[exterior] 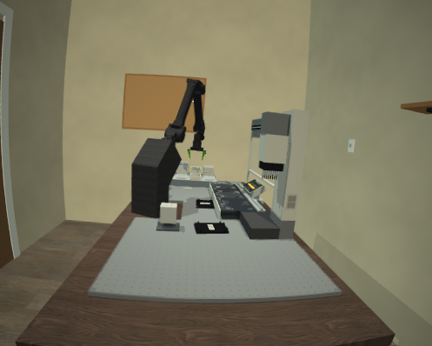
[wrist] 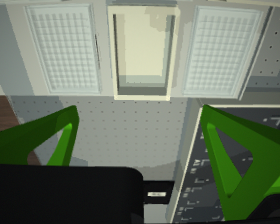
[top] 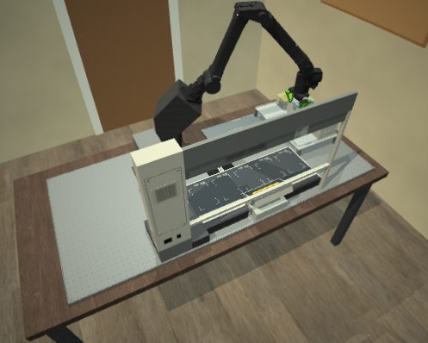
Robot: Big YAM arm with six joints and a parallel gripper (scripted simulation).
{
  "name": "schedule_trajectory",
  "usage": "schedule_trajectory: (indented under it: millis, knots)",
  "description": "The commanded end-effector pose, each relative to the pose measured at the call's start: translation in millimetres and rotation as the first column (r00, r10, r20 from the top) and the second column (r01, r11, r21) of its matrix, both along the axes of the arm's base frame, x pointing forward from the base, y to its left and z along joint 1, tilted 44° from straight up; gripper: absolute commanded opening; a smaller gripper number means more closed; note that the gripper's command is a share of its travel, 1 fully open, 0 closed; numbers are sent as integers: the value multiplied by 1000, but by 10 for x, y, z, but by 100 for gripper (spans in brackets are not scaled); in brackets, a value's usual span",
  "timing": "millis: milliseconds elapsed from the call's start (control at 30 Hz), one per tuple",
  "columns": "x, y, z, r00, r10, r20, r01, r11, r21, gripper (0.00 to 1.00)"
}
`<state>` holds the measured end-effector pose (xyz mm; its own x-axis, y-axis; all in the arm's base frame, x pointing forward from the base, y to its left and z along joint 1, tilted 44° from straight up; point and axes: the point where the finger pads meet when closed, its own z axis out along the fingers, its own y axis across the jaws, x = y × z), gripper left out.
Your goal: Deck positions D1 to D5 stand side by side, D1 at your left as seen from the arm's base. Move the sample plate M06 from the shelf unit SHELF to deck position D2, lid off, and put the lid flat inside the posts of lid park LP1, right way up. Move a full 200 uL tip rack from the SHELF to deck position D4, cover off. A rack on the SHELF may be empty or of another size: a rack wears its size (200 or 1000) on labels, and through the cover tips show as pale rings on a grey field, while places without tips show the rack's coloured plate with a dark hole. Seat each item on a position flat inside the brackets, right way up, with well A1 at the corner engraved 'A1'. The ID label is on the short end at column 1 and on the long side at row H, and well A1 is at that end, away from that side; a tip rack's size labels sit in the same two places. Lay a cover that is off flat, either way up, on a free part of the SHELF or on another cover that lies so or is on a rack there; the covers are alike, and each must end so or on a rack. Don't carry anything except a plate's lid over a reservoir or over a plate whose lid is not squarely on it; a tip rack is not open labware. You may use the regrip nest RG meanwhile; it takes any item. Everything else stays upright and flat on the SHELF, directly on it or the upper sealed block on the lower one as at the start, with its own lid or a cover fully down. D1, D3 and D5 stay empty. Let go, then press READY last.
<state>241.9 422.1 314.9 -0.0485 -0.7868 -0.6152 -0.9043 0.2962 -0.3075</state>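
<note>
The black arm reaches over the far end of the table, and its gripper (exterior: 196, 153) hangs in the air above the shelf unit (top: 265, 113), with the green fingers spread fully apart and nothing between them. In the wrist view, three items lie side by side on the shelf: a pale yellow item (wrist: 141, 50) in the middle, straight ahead of the gripper, with a covered rack (wrist: 64, 47) at its left and another covered rack (wrist: 220, 50) at its right. I cannot read any label, so I cannot tell which one is plate M06. The dark deck (top: 244, 181) sits nearer, under the instrument's frame.
</note>
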Motion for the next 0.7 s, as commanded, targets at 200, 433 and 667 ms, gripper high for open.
schedule_trajectory:
  millis: [200, 433, 667]
  knots:
    - [33, 9, 238, 1000, -14, 17, 13, 999, 51, 100]
    - [-311, 77, 126, 1000, -11, 13, 10, 998, 64, 100]
    - [-525, 192, -49, 1000, -10, 3, 10, 999, 44, 100]
